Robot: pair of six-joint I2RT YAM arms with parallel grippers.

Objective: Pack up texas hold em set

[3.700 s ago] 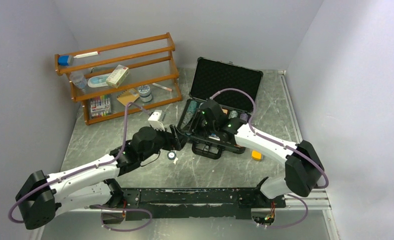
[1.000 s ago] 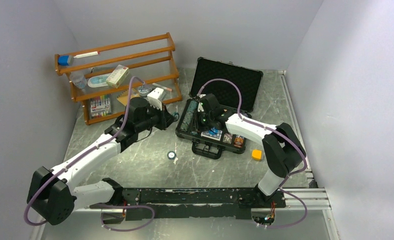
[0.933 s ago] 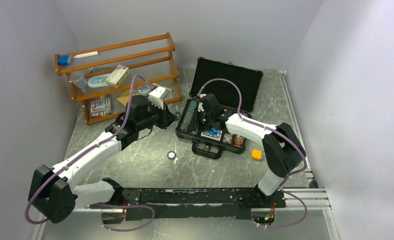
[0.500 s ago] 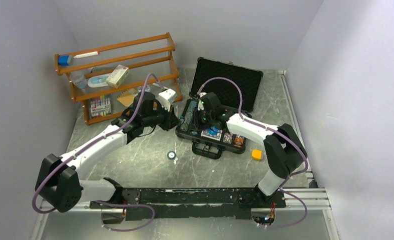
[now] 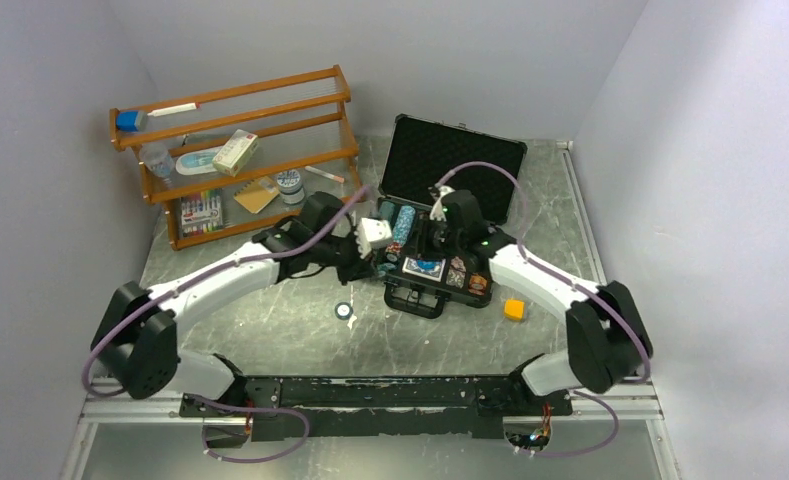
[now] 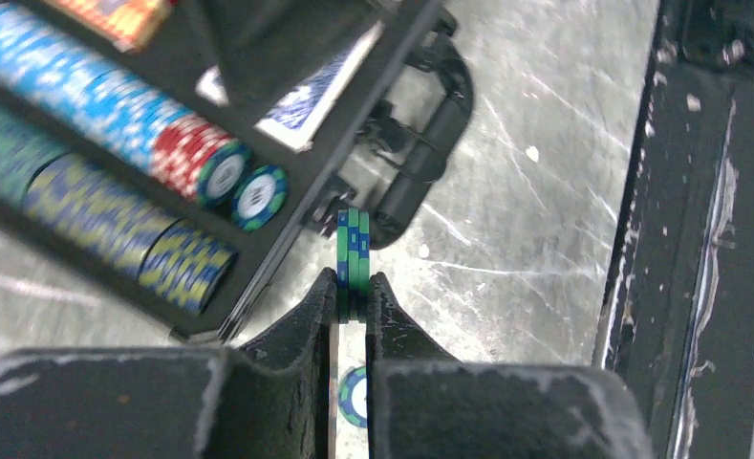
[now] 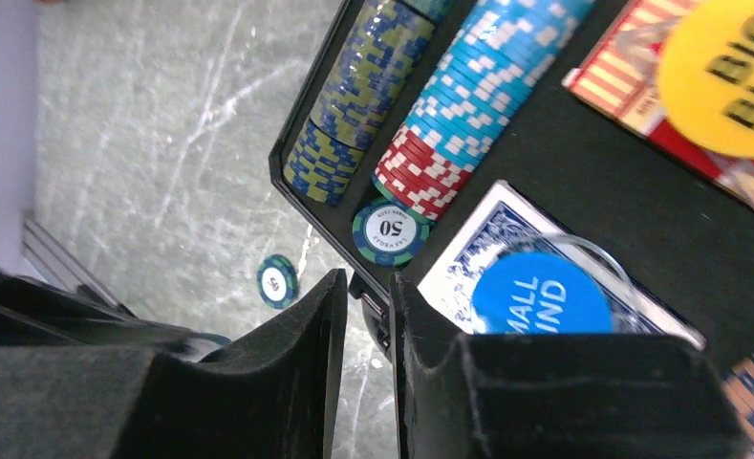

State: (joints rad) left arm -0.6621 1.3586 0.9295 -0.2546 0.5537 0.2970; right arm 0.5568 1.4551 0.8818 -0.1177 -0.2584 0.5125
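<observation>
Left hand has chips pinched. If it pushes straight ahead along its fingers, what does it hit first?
Probably the poker case's front wall, beside the handle. The green-and-blue chips would touch before the left hand does. Depth is unclear.

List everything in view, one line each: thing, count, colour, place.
case: one, black, open, table's back centre
racked chips: many, blue-yellow, light blue, red, rows in case
held chips: about three, green-blue, between left gripper's fingers
loose chip: one, green-white, on table before case
blue deck: one, in case
red deck: one, in case
buttons: two, blue and yellow, on decks
cube: one, orange, right of case
rack: one, orange wood, back left
table: one, grey marbled
left gripper: beside case
right gripper: empty, narrow gap, over case front
</observation>
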